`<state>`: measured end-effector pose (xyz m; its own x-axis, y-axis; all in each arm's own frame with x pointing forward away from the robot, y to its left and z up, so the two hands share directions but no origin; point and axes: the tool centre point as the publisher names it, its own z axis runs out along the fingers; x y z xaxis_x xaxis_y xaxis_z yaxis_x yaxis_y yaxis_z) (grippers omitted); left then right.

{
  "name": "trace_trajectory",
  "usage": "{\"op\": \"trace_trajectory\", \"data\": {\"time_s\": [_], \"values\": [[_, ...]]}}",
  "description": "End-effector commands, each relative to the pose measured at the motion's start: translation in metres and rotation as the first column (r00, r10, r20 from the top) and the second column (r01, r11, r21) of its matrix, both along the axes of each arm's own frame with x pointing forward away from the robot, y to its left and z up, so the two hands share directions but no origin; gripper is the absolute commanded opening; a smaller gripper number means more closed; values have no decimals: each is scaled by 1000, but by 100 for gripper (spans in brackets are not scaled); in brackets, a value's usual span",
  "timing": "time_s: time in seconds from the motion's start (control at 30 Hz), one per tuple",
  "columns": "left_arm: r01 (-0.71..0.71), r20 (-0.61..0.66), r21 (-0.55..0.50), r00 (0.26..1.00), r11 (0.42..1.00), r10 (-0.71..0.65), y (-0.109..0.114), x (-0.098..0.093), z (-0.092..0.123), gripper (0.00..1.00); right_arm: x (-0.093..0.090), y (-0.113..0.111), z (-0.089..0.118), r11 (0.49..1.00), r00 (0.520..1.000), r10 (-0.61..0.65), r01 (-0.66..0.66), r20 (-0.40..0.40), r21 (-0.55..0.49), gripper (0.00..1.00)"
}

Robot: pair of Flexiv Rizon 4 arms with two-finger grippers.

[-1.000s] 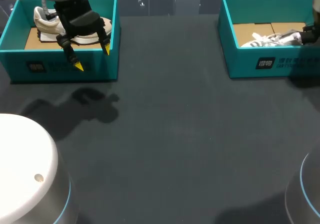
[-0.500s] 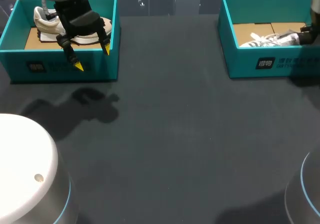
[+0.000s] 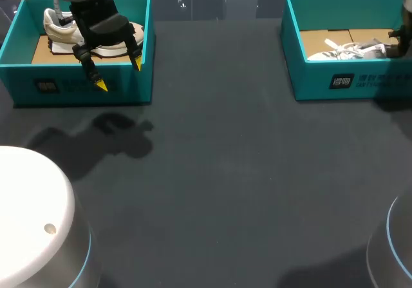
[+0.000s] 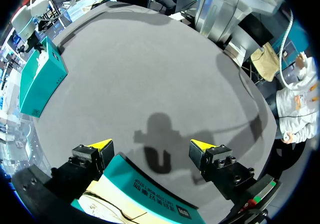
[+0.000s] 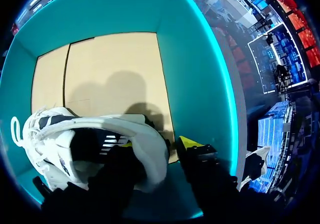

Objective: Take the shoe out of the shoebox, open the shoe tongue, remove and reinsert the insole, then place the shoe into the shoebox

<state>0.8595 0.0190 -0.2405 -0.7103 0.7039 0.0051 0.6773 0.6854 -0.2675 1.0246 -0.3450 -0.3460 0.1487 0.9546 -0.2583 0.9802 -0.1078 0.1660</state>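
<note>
A white shoe (image 3: 344, 51) lies in the teal shoebox (image 3: 347, 82) at the right rear of the table. In the right wrist view my right gripper (image 5: 157, 144) straddles the heel of the white shoe (image 5: 95, 134) inside this shoebox (image 5: 200, 63). One finger is in the shoe opening. The other yellow fingertip (image 5: 187, 143) stands outside, with a small gap to the heel, so the gripper is open. My left gripper (image 3: 119, 74) hangs open over the front wall of the left teal shoebox (image 3: 84, 88), which holds a beige shoe (image 3: 58, 27). Nothing lies between the left gripper's (image 4: 150, 145) fingers.
Dark table top spreads between the two boxes and toward the front. Both boxes have cardboard floors (image 3: 328, 38). In the left wrist view the right shoebox (image 4: 42, 81) shows far across the table, and the left box wall (image 4: 150, 189) lies just under the fingers.
My right gripper's fingers have spread apart and the white shoe has sunk from a raised tilt to lie lower in the right box. The left arm has not moved.
</note>
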Motion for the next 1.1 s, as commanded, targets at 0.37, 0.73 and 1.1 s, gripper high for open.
{"op": "trace_trajectory", "data": {"time_s": [0.37, 0.73, 1.1], "values": [[0, 3, 1, 1000, 1000, 0, 1, -1, 0, 100, -12, 10, 57, 999, 1000, -24, 24, -4, 29, 100], [0, 3, 1, 1000, 1000, 0, 1, -1, 0, 100, -34, 38, 118, 993, 1000, -2, 1, 9, 121, 100], [0, 3, 1, 1000, 1000, 0, 1, -1, 0, 100, -73, 67, 155, 979, 1000, 22, -24, 14, 202, 100]]}}
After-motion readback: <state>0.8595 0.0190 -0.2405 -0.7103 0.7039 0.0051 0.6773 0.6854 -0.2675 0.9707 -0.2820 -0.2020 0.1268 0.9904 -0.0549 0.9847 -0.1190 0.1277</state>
